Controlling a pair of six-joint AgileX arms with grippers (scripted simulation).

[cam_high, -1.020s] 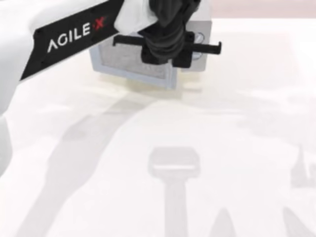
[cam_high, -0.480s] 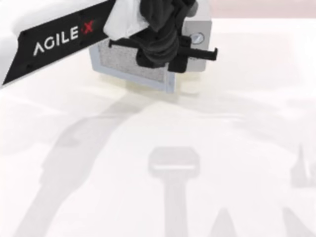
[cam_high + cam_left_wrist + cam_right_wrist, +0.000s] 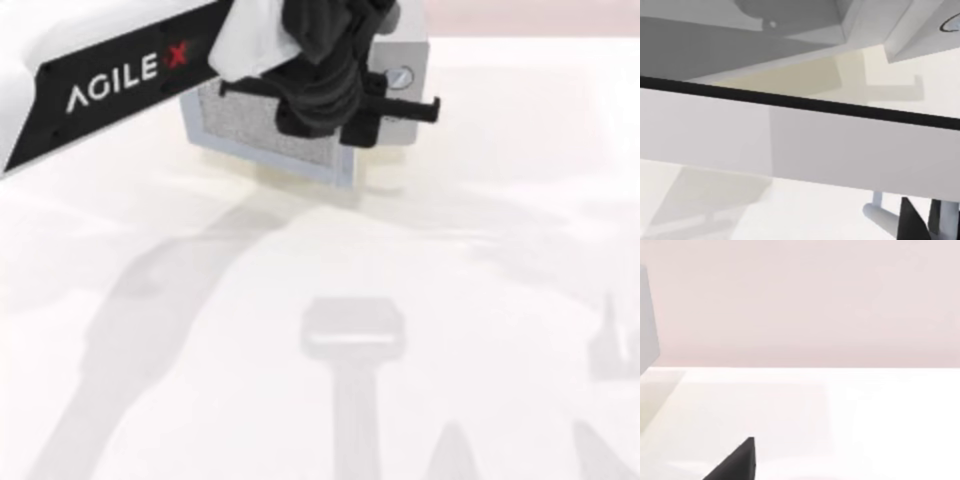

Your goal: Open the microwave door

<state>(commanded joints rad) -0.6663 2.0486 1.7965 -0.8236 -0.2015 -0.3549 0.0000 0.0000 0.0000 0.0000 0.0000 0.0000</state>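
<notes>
White table, one microwave at the far edge, left arm working at it.

Smooth white table [image 3: 470,300] meets a pale pink wall [image 3: 805,300]. One small light grey boxy microwave [image 3: 405,55] stands far centre; its one flat grey speckled-window microwave door [image 3: 265,140] is swung partly open. One round silver knob [image 3: 401,76] visible. Left tool [image 3: 330,100] is over the door; grip state not discernible. Right tool: only a black tip [image 3: 737,462].

1. The small light grey boxy microwave [image 3: 408,70] has a round silver knob [image 3: 401,76] on its panel.
2. The flat light grey microwave door [image 3: 265,135] carries a speckled darker grey window (pale frame around it).
3. The left arm's black gripper [image 3: 330,100] hangs from a black-and-white arm lettered in white and red.
4. The pale cream table [image 3: 480,250] shows soft grey shadows.
</notes>
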